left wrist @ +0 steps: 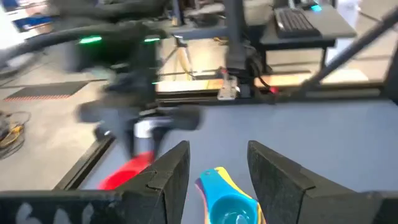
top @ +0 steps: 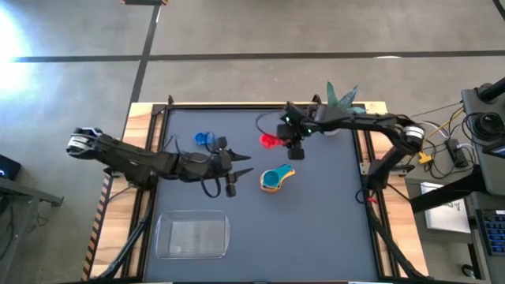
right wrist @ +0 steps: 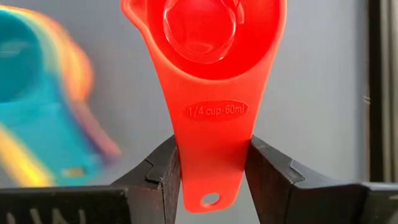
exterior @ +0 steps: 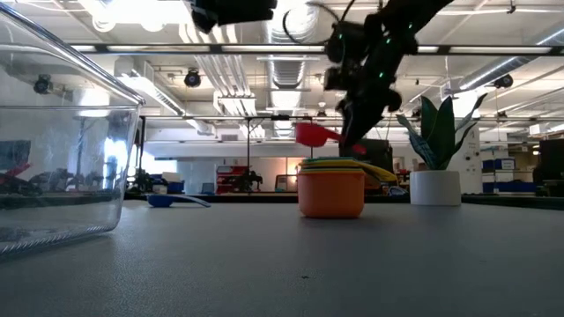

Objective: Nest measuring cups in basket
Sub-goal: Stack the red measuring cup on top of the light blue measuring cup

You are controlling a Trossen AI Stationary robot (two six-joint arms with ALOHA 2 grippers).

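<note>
My right gripper (top: 290, 145) is shut on the red measuring cup (top: 271, 140), which hangs in the air (exterior: 313, 135) above the far middle of the table. A nested stack of cups, teal on top with yellow and orange showing (top: 276, 179) (exterior: 332, 189), stands on the mat near the middle. My left gripper (top: 243, 163) is open just left of the stack and touches nothing; in its wrist view the stack (left wrist: 227, 202) shows beyond the gap between the fingers. The blue cup (top: 205, 140) lies alone on the mat. The clear basket (top: 193, 235) sits at the near left. My right gripper pinches the red cup's flat handle (right wrist: 214, 143) between its two fingers, partway along, with the free end and its hole sticking out behind the fingers. The fingers lie along the handle, coming from the table's right. The cup is lifted clear, bowl (right wrist: 202, 31) facing up, roughly level.
A white plant pot with a green plant (top: 343, 102) (exterior: 434, 187) stands at the far right of the mat, behind my right arm. The basket's clear wall (exterior: 53, 150) fills the low view's left. Bare mat lies between the stack and the basket.
</note>
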